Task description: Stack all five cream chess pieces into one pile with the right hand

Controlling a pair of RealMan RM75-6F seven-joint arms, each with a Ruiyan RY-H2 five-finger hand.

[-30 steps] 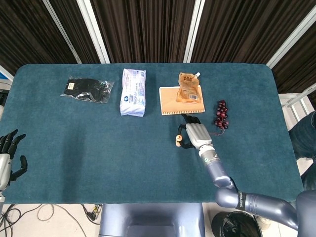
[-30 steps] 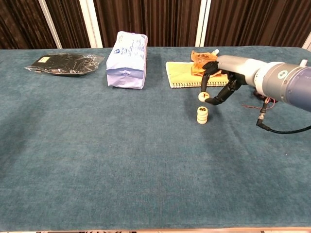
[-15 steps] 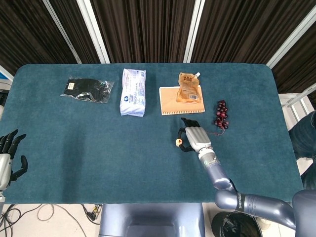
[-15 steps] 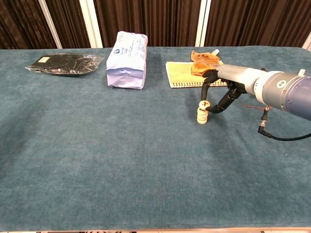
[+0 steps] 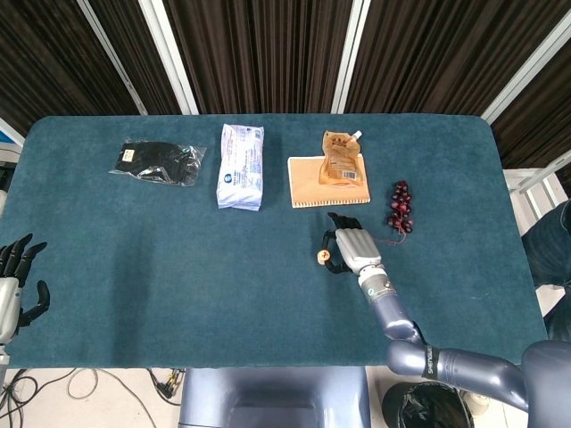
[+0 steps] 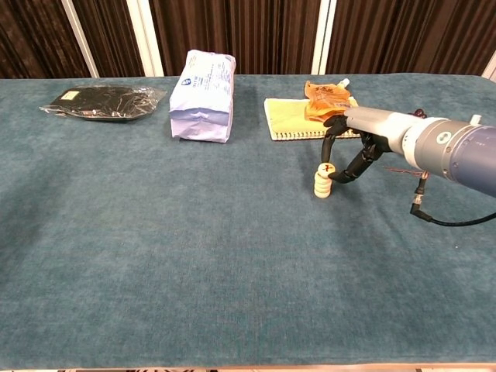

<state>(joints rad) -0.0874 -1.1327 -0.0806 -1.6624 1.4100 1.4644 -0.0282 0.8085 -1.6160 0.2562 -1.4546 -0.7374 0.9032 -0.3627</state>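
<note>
A short pile of cream chess pieces [image 6: 322, 184] stands on the blue table [image 6: 194, 256], just in front of the notebook. In the head view the pile [image 5: 323, 259] shows only its round top. My right hand [image 6: 353, 152] reaches in from the right, and its fingertips [image 6: 332, 175] pinch the topmost cream piece [image 6: 325, 168], which sits on the pile. The same right hand [image 5: 351, 248] lies just right of the pile in the head view. Over the table's left end, my left hand [image 5: 18, 281] hangs with fingers apart, holding nothing.
Behind the pile lies a yellow notebook [image 6: 291, 118] with an orange pouch [image 6: 325, 99] on it. A white-blue packet [image 6: 203, 97] and a black packet [image 6: 101, 101] lie further left. Dark grapes [image 5: 400, 206] sit right of the hand. A cable [image 6: 422, 203] trails under the right arm.
My right hand came down with the cream piece from above the pile and set it on top. Over the last half second it has hardly moved.
</note>
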